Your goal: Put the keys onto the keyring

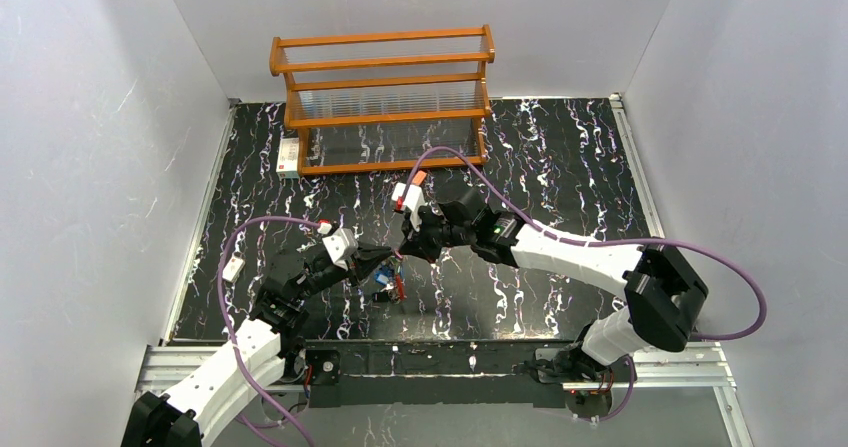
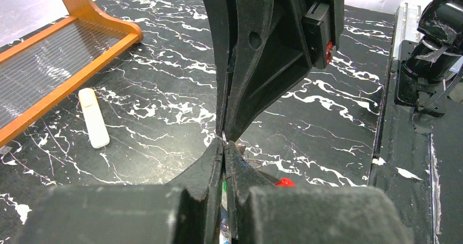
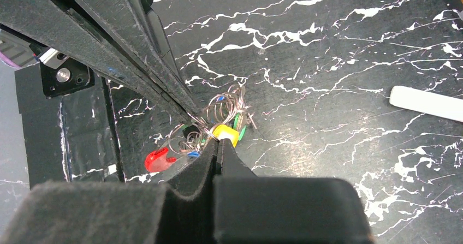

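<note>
Arms reach in from the near edge and meet tip to tip over the middle of the black marbled table [image 1: 560,167]. Fingers of the left gripper [image 2: 224,148] are pressed tight together, a sliver of thin wire showing at their tips. Those of the right gripper [image 3: 218,144] are closed just as tight, on wire beside a yellow key head. The keys [image 3: 225,134] bunch under that meeting point, tangled in the coils of the keyring [image 3: 226,105], a red key head hanging off to one side. Farther back lies a small white stick [image 2: 94,117], then the wooden rack [image 1: 385,97] at the far wall.
</note>
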